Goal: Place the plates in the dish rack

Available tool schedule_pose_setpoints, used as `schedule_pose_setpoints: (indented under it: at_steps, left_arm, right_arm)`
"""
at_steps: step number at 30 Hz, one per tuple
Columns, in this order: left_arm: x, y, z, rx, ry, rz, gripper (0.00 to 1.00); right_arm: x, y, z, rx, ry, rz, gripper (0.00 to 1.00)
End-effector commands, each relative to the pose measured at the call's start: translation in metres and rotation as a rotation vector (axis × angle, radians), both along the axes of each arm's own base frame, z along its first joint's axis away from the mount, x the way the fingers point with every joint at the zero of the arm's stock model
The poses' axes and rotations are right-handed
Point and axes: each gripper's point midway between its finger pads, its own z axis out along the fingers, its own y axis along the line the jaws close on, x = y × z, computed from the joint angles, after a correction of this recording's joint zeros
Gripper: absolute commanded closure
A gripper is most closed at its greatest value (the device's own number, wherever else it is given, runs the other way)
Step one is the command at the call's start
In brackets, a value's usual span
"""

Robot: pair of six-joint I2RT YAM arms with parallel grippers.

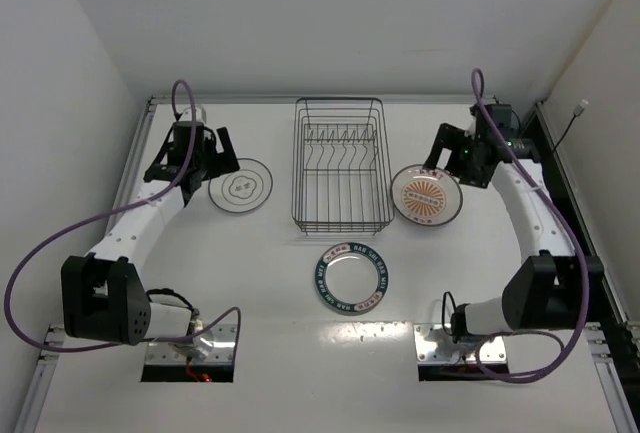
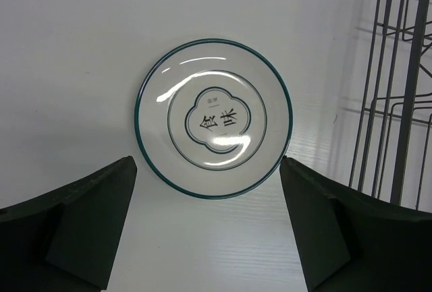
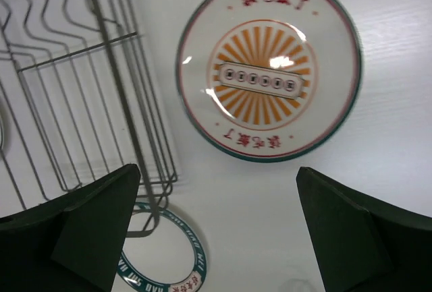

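The dark wire dish rack [image 1: 341,165] stands at the table's back centre with nothing in it. A white plate with thin dark rings [image 1: 241,187] lies flat to its left, also in the left wrist view [image 2: 213,118]. My left gripper [image 1: 216,156] is open just left of and above it. The orange sunburst plate [image 1: 427,194] lies right of the rack, also in the right wrist view [image 3: 268,67]. My right gripper [image 1: 441,156] is open above its far edge. The plate with the blue-green lettered rim [image 1: 351,278] lies in front of the rack and shows in the right wrist view [image 3: 164,258].
The rack's wire side shows at the right of the left wrist view [image 2: 398,90] and at the left of the right wrist view [image 3: 101,83]. White walls enclose the table on the back and sides. Two arm bases sit at the near edge.
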Motion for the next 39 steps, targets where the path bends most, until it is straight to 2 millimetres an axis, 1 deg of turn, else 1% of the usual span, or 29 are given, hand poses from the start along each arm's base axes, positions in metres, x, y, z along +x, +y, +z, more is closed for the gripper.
schedule_pose_setpoints:
  at_steps: [1,2,4,7,8,9,10,11,12,13,14,15,16,17,18,20,21,22,24,26,28,29,30,31,35,36,37,38,39]
  left_arm:
    - [0.002,0.003,0.004,0.013,-0.017,0.002,0.14]
    - [0.002,0.001,0.004,0.008,-0.016,-0.006,0.14]
    - [0.002,0.001,0.004,0.007,-0.016,-0.006,0.14]
    - [0.002,0.000,0.000,0.003,-0.007,-0.013,0.14]
    - [0.002,0.000,0.000,0.003,-0.007,-0.013,0.14]
    - [0.003,-0.002,-0.003,-0.001,0.003,-0.021,0.14]
    - [0.003,-0.002,-0.003,0.006,0.003,-0.026,0.14]
    - [0.003,-0.003,-0.003,0.001,0.004,-0.033,0.14]
    - [0.002,-0.005,-0.003,-0.005,0.004,-0.041,0.14]
    - [0.003,-0.005,-0.007,-0.004,0.015,-0.041,0.14]
    - [0.003,-0.005,-0.007,-0.004,0.015,-0.041,0.14]
    - [0.001,-0.005,-0.009,-0.003,0.024,-0.041,0.14]
    - [0.001,-0.005,-0.009,-0.003,0.024,-0.041,0.14]
    - [0.001,-0.005,-0.009,-0.003,0.024,-0.041,0.14]
    - [0.001,-0.007,-0.009,-0.009,0.025,-0.050,0.14]
    - [0.002,-0.008,-0.013,-0.014,0.036,-0.057,0.14]
    - [0.004,-0.009,-0.009,-0.015,0.027,-0.057,0.14]
    - [0.003,-0.010,-0.009,-0.020,0.027,-0.064,0.14]
    - [0.004,-0.010,-0.013,-0.019,0.038,-0.064,0.14]
    - [0.004,-0.012,-0.013,-0.026,0.038,-0.073,0.14]
    - [0.004,-0.012,-0.016,-0.025,0.048,-0.073,0.14]
    - [0.004,-0.012,-0.016,-0.025,0.048,-0.073,0.14]
    - [0.004,-0.012,-0.016,-0.025,0.048,-0.073,0.14]
    - [0.004,-0.012,-0.016,-0.025,0.048,-0.073,0.14]
    - [0.005,-0.011,-0.014,-0.020,0.047,-0.066,0.14]
    - [0.005,-0.011,-0.014,-0.019,0.047,-0.065,0.14]
    - [0.005,-0.011,-0.014,-0.019,0.047,-0.065,0.14]
    - [0.005,-0.011,-0.014,-0.019,0.047,-0.065,0.14]
    - [0.005,-0.011,-0.014,-0.019,0.047,-0.065,0.14]
  right_arm:
    - [0.000,-0.024,0.006,-0.011,-0.022,-0.053,0.00]
    - [0.002,-0.030,0.010,-0.017,-0.032,-0.060,0.00]
    - [0.001,-0.053,0.014,-0.058,-0.032,-0.133,0.00]
    - [0.004,-0.071,0.010,-0.091,0.004,-0.187,0.00]
    - [0.005,-0.078,0.005,-0.101,0.020,-0.206,0.00]
    - [0.006,-0.083,-0.007,-0.091,0.055,-0.228,0.00]
    - [0.005,-0.094,-0.013,-0.083,0.074,-0.268,0.00]
    - [0.000,-0.099,-0.030,-0.062,0.115,-0.290,0.00]
    - [0.003,-0.103,-0.040,0.041,0.110,-0.306,0.00]
    - [-0.009,-0.100,-0.061,0.112,0.147,-0.315,0.00]
    - [-0.012,-0.099,-0.073,0.182,0.155,-0.328,0.00]
    - [-0.004,-0.092,-0.073,0.295,0.107,-0.321,0.00]
    - [-0.009,-0.100,-0.079,0.349,0.097,-0.362,0.00]
    - [-0.021,-0.094,-0.099,0.405,0.134,-0.382,0.00]
    - [-0.017,-0.097,-0.102,0.454,0.106,-0.395,0.00]
    - [-0.028,-0.093,-0.123,0.487,0.161,-0.418,0.02]
    - [-0.026,-0.095,-0.125,0.495,0.143,-0.418,0.03]
    - [-0.030,-0.093,-0.134,0.505,0.173,-0.424,0.03]
    - [-0.034,-0.089,-0.145,0.533,0.197,-0.442,0.05]
    - [-0.029,-0.088,-0.151,0.535,0.194,-0.439,0.12]
    - [-0.026,-0.079,-0.164,0.590,0.221,-0.439,0.20]
    - [-0.025,-0.077,-0.168,0.606,0.229,-0.442,0.31]
    - [-0.024,-0.074,-0.170,0.626,0.234,-0.432,0.33]
    - [-0.017,-0.077,-0.168,0.638,0.210,-0.453,0.42]
    - [-0.010,-0.073,-0.173,0.625,0.252,-0.456,0.46]
    - [-0.004,-0.076,-0.171,0.623,0.247,-0.455,0.48]
    - [-0.001,-0.078,-0.170,0.623,0.244,-0.454,0.59]
    - [0.003,-0.074,-0.168,0.625,0.245,-0.430,0.88]
    - [0.002,-0.074,-0.172,0.630,0.266,-0.434,0.98]
